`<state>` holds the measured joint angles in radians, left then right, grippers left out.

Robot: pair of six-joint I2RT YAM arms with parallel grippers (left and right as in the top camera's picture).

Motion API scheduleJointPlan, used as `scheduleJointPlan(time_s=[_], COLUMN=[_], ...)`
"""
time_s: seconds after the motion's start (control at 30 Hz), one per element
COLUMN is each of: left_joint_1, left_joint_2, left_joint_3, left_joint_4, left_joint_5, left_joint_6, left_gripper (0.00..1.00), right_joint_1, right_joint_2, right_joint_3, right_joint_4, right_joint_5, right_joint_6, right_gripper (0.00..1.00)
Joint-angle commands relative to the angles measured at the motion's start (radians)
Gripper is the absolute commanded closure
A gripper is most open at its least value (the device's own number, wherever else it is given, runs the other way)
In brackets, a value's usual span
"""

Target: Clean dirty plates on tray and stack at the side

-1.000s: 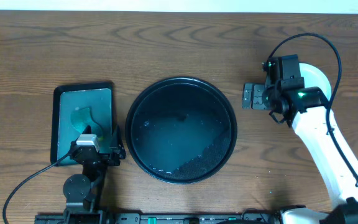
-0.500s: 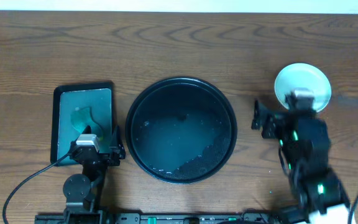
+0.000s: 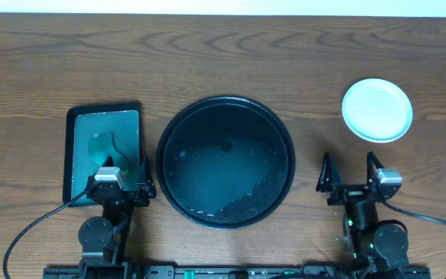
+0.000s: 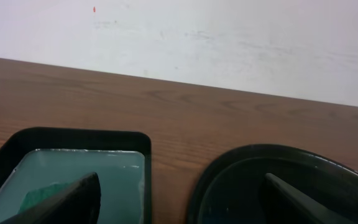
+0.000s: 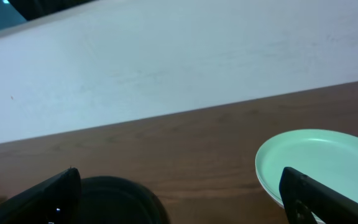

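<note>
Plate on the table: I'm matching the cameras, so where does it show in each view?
Overhead: plate at upper right, right of the tray.
Left wrist: not in it.
Right wrist: plate lower right, cut by the edge.
Shared landmark: the tray, centre overhead, lower right in left wrist, lower left in right wrist.

Lab test bench, wood-grain table, bare white wall

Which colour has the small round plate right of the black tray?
The small round plate is pale mint green, clearest in the right wrist view.
</note>
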<state>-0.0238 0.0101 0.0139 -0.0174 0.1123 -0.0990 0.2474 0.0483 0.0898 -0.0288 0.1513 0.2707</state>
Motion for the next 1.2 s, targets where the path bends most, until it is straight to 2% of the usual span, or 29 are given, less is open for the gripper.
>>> scheduleJointPlan(time_s=[0.0,0.33,0.5,0.73,1.17], left_joint_1=[-0.005,-0.005,-0.005,-0.005,-0.005], left_joint_2=[-0.006,-0.006,-0.006,-0.006,-0.006], left_joint_3=[-0.01,-0.01,-0.01,-0.01,-0.01], left_joint_4=[-0.043,-0.043,-0.043,-0.043,-0.043], left_joint_5=[0.014,0.014,0.014,0.014,0.014], left_joint_6=[0.016,0.016,0.016,0.017,0.016], left_gripper=[0.18,0.18,0.18,0.18,0.19], right_joint_1=[0.007,0.007,0.007,0.007,0.007], right_joint_2=[-0.043,-0.043,-0.043,-0.043,-0.043], right_joint_3=[-0.048,-0.085,-0.085,-0.085,-0.085], right_joint_4=[0.034,-0.002,-0.032,-0.034,-0.035], right_joint_5=[0.001,0.017,-0.01,-0.001,-0.022], right_joint_6=[0.013,0.001,-0.14,-0.182,-0.183], right_gripper=[0.01,0.01,0.01,0.01,0.01])
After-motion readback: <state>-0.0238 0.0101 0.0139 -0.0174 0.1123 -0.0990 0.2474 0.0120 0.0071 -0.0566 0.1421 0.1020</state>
